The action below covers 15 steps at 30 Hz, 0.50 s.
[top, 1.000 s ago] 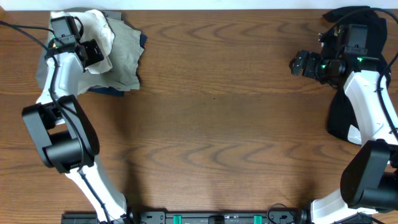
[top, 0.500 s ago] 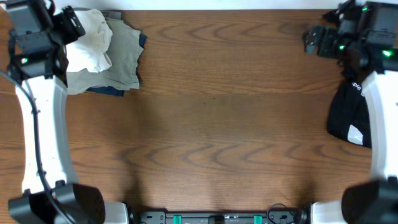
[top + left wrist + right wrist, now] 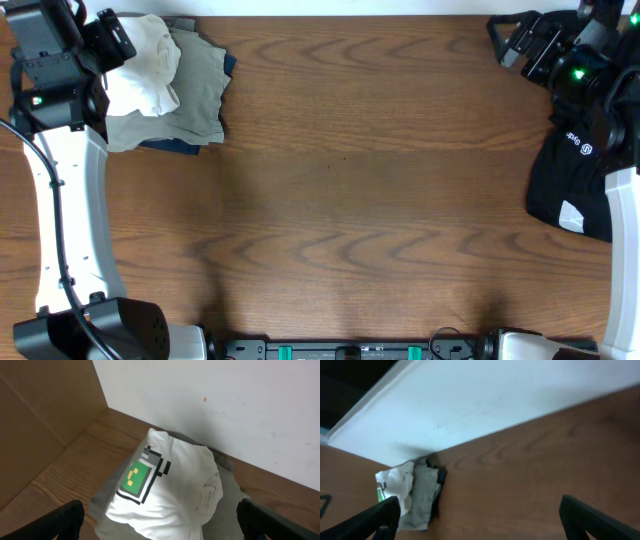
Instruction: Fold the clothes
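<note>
The overhead view looks straight down on the whole table [image 3: 380, 180]. The left wrist view looks closely down on the white T-shirt [image 3: 170, 485] at the far-left corner. The right wrist view faces that corner from far across.

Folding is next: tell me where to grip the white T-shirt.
Pinch the raised top of the white T-shirt, beside its green graphic, coming straight down with the left gripper. It sits bunched in a mound on the khaki garment, so a low sideways grip would likely catch that too.

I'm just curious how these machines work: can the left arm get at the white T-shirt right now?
Probably yes: the left end effector hangs open right above the white T-shirt, which tops the pile uncovered.
</note>
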Available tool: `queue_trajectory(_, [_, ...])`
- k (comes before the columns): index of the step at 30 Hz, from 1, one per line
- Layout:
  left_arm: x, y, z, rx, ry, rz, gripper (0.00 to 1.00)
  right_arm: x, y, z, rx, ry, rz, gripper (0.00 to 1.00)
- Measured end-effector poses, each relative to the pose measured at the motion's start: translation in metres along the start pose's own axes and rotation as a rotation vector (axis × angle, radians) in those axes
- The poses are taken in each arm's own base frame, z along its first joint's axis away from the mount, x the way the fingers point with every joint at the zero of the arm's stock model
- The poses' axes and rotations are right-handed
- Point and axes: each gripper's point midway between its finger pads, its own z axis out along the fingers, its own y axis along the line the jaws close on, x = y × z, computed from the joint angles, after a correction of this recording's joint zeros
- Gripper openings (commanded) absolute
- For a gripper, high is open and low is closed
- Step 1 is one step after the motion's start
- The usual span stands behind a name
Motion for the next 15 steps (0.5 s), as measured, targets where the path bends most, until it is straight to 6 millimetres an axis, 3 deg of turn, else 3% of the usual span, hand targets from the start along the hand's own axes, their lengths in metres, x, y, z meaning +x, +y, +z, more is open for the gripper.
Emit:
queue_trajectory(6, [0.000, 0.000, 0.000, 0.000, 0.000, 0.000, 0.98, 0.046, -0.022, -0.005, 0.083, 0.182, -0.013, 0.99])
queue_trajectory(15, [0.000, 0.000, 0.000, 0.000, 0.000, 0.000, 0.98, 0.034, -0.023, 0.003, 0.077, 0.079, -0.579, 0.99])
